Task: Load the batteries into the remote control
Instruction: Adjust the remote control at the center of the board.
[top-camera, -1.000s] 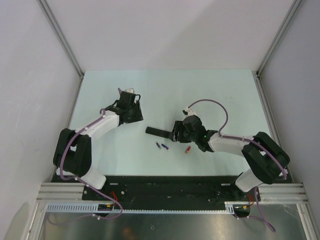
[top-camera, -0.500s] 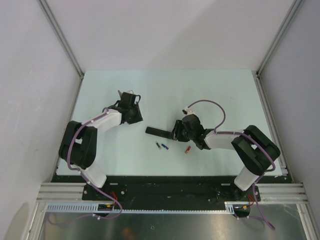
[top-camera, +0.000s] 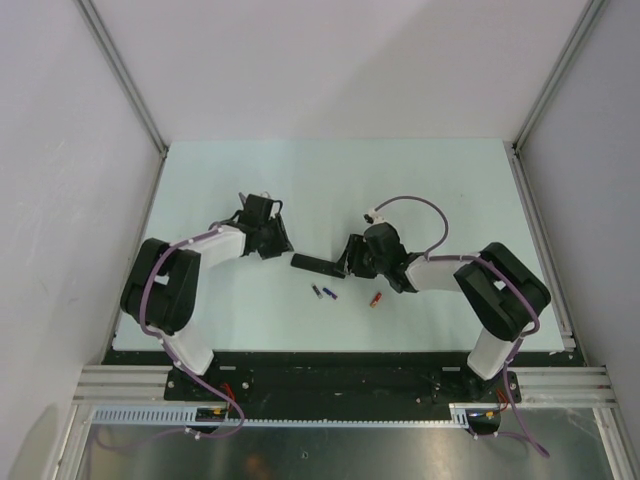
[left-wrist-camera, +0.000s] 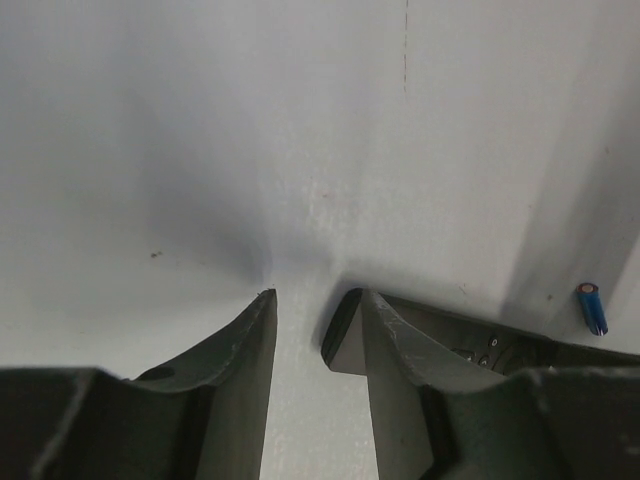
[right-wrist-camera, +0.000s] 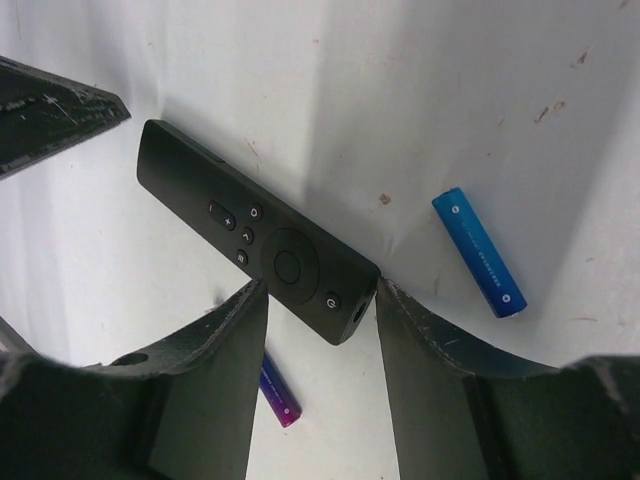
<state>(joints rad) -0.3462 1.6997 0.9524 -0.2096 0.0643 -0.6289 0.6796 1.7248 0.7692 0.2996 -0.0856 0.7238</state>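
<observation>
Your left arm has swung its gripper (top-camera: 280, 248) toward the near edge and to the right. A second ago it stood close to the remote (top-camera: 315, 264), a little farther up the table; now its fingertips sit just beside the remote's left end. The left elbow has moved slightly away from the left wall, and that arm reaches a bit more toward the middle. Your right arm has pulled its elbow in from the right edge toward the middle. Its gripper (top-camera: 349, 262) has crept very slightly away from the near edge, staying over the remote's right end.
</observation>
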